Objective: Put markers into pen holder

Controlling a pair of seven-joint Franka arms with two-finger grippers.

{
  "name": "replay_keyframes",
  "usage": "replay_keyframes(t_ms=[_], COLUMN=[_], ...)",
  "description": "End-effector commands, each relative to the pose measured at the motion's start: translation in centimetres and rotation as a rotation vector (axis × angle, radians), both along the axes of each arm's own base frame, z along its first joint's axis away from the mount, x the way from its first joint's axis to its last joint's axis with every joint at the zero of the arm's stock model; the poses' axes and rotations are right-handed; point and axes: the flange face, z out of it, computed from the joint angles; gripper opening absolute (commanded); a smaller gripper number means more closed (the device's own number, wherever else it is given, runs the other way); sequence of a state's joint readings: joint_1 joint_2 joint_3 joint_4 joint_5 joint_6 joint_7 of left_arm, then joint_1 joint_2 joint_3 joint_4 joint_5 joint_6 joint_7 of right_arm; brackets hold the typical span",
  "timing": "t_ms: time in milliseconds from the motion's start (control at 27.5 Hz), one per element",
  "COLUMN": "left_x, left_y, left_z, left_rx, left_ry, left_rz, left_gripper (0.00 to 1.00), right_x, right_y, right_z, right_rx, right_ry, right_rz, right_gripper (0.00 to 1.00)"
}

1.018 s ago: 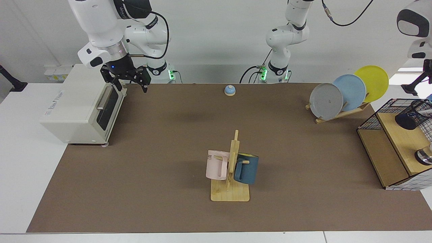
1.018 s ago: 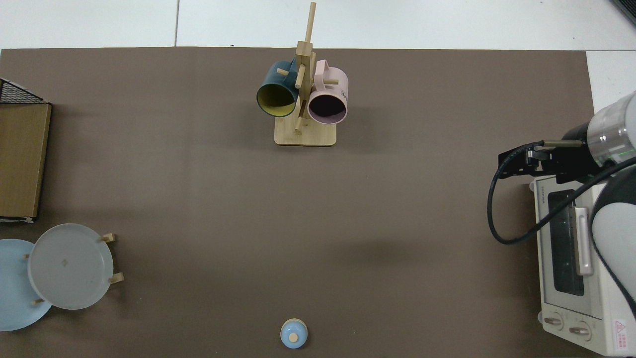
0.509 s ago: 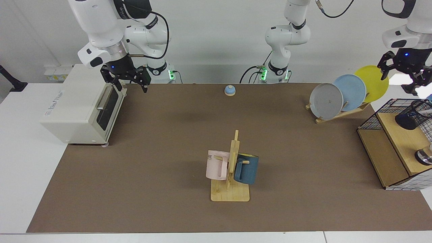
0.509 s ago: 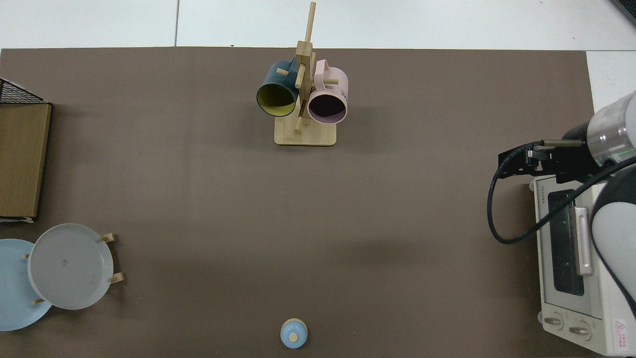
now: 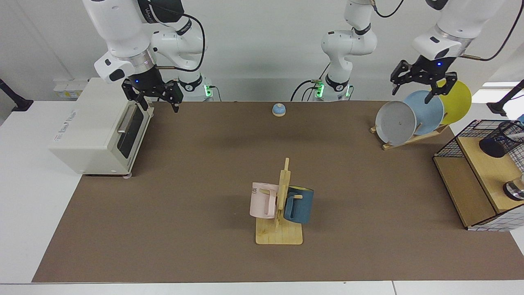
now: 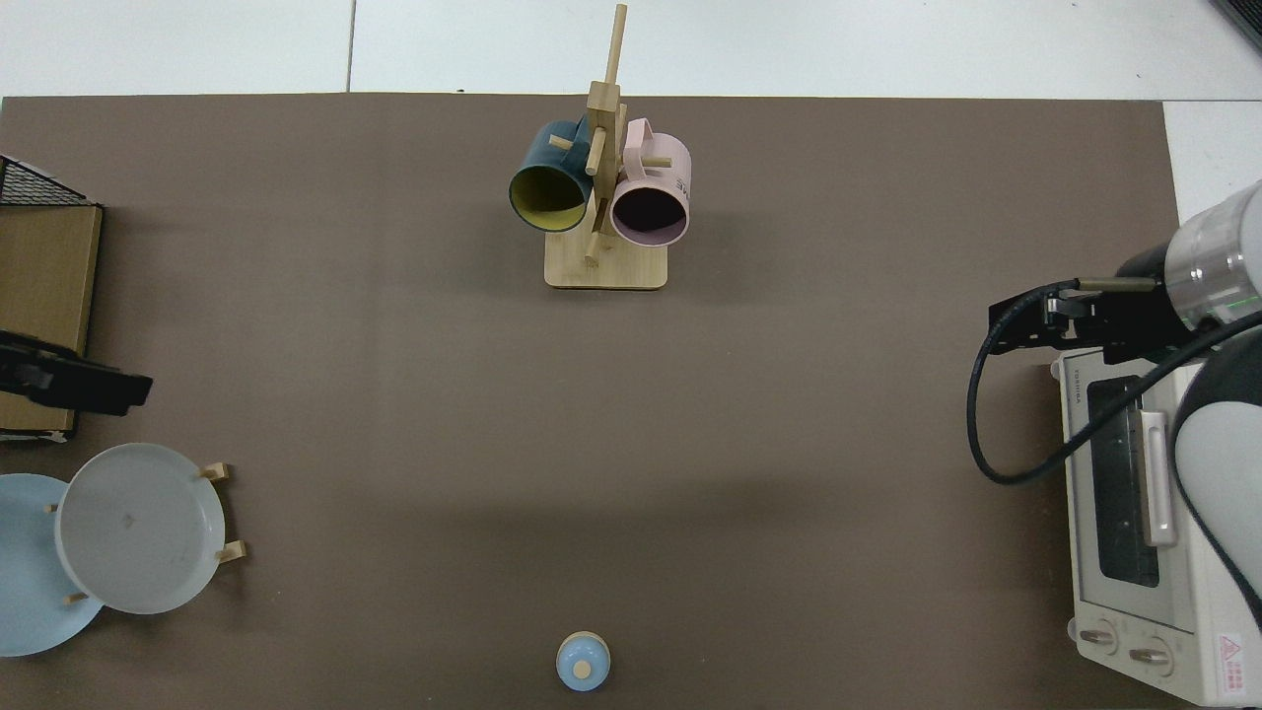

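Left gripper [image 5: 413,88] has swung over plates [image 5: 423,112], empty.

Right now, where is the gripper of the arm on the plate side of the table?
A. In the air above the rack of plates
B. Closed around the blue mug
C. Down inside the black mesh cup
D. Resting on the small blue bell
A: in the facing view the left gripper hangs open and empty above the plates, well clear of the pen holder; the right gripper waits by the toaster oven.
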State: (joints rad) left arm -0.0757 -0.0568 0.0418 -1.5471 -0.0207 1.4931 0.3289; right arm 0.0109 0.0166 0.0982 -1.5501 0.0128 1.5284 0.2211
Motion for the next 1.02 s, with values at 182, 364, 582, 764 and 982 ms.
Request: replay_keyframes(t_ms=[182, 364, 582, 764, 982], left_x=[0.2, 0.5, 2.2, 1.6, 0.7], left_y=[-1.3, -1.5, -2.0, -1.8, -1.7], left_z=[0.2, -0.3, 0.4, 0.6, 0.3], left_rx=[-0.024, -0.018, -0.008, -0.003, -0.002], left_ry=[-0.044, -0.015, -0.009, -0.008, -0.001], left_rz=[0.161, 0.158, 0.147, 0.135, 0.132], left_gripper=[0.99, 0.98, 0.98, 1.0, 1.0], right_x=[0.0, 0.0, 0.0, 0.0, 0.0], right_y=[0.0, 0.0, 0.0, 0.0, 0.0], right_z=[0.3, 0.3, 0.3, 0.3, 0.3], right_rx=[0.014, 0.014, 0.014, 0.014, 0.014], right_ry=[-0.008, -0.008, -0.008, -0.008, -0.008], right_rz=[0.005, 0.005, 0.005, 0.005, 0.005], right_gripper=[1.0, 1.0, 1.0, 1.0, 1.0])
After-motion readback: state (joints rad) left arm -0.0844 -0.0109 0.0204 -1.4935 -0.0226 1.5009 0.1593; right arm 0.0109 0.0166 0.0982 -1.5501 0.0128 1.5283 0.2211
